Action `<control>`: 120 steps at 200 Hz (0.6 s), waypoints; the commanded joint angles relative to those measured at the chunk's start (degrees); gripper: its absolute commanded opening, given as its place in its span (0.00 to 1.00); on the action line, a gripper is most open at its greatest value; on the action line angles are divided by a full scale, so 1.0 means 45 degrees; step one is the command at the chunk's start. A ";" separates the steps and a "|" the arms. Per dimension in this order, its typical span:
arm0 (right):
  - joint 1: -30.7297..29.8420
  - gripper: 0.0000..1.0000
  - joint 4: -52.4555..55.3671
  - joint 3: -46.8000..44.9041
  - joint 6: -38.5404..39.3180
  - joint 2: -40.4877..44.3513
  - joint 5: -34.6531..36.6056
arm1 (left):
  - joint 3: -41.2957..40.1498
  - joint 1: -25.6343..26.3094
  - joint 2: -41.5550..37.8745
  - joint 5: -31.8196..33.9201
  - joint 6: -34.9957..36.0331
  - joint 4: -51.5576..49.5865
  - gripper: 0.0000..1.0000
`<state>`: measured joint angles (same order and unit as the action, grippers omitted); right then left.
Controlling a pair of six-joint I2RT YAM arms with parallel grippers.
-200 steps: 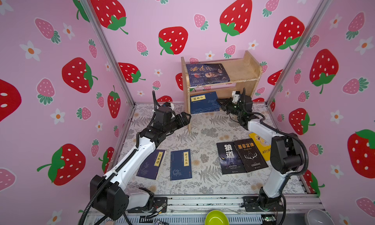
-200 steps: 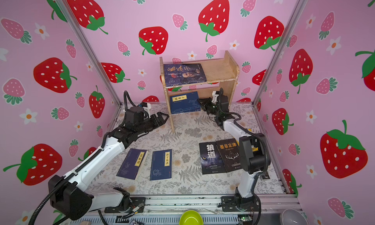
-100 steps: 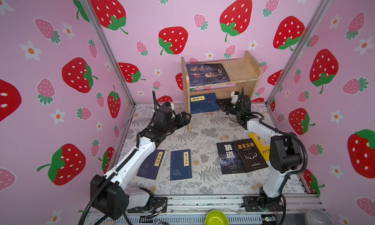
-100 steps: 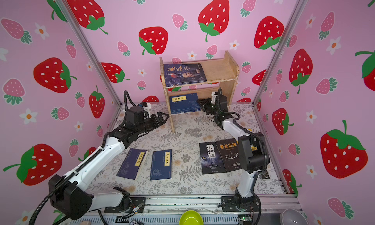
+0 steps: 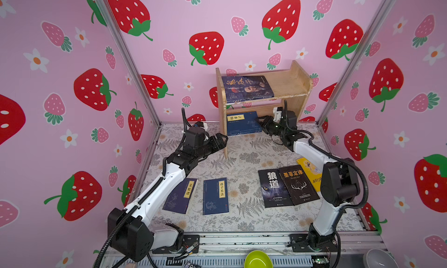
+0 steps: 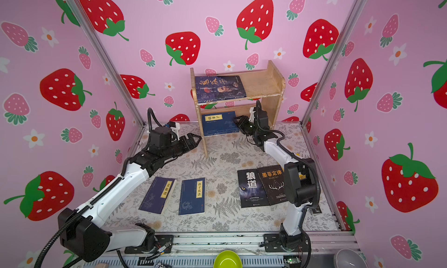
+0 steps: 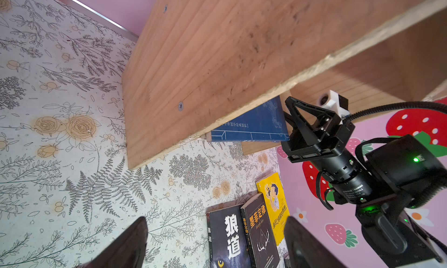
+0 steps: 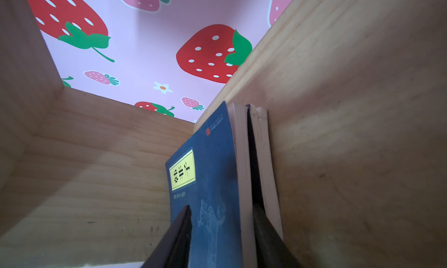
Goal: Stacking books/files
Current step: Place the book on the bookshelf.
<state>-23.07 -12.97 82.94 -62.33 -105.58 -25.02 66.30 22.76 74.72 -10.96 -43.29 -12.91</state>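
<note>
Straddling the navy book [image 8: 208, 158], wrist view only, right claw [image 8: 222, 206]: hold unclear; left claw [image 7: 215, 220] released.

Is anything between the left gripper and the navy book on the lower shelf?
Yes. The wooden shelf's side panel stands between the left gripper and the navy book; the left wrist view shows the book only past the panel's front edge. The right gripper is at its far side.
</note>
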 commanded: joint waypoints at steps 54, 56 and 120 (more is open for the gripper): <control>-0.0220 0.51 0.1981 0.2132 0.2409 -0.0047 0.1458 | 0.0315 -0.0020 0.0115 -0.0162 0.0186 0.0126 0.89; -0.0224 0.51 0.2018 0.2120 0.2435 -0.0052 0.1487 | 0.0307 -0.0020 0.0115 -0.0162 0.0186 0.0132 0.89; -0.0547 0.51 0.2145 0.1453 0.2522 0.0395 0.1947 | 0.0271 -0.0030 0.0105 -0.0065 0.0205 0.0114 0.89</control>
<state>-24.67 -4.78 90.37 -52.51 -105.47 -17.78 66.30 22.76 74.72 -11.16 -43.20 -12.91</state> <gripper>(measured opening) 0.508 0.890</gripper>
